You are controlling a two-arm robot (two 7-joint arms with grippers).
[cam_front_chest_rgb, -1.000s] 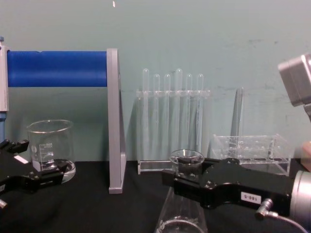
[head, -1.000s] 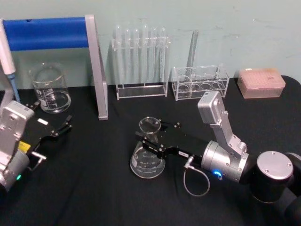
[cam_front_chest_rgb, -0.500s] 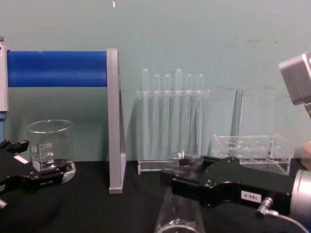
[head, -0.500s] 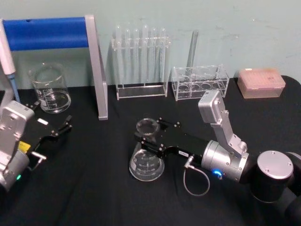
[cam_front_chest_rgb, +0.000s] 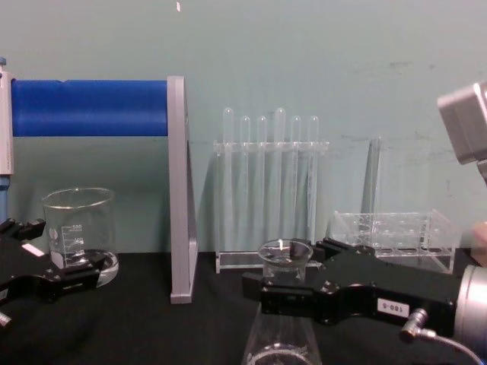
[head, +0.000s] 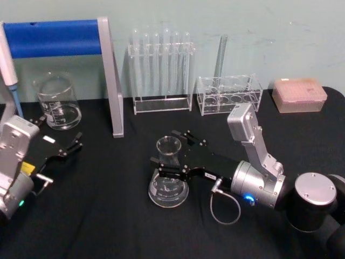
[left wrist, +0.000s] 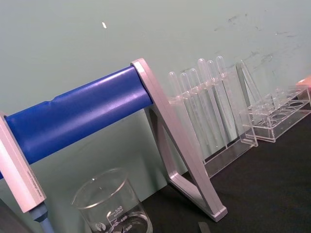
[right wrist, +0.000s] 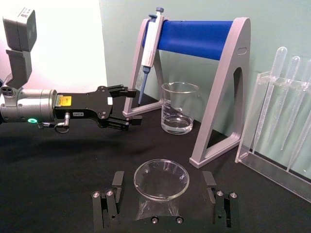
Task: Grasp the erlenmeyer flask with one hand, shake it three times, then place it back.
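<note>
Head looks down; chest level, closer; both share flask [head: 168, 189]

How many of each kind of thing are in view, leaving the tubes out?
Flask: 1
Beaker: 1
Racks: 2, tall rack and low rack
Pipette stand: 1
Pipette: 1
Pink box: 1
Grippers: 2, right gripper open around the flask neck, left gripper open near the beaker
Total: 9

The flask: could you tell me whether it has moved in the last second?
Yes. The flask went slightly left and down against the tube rack behind.
</note>
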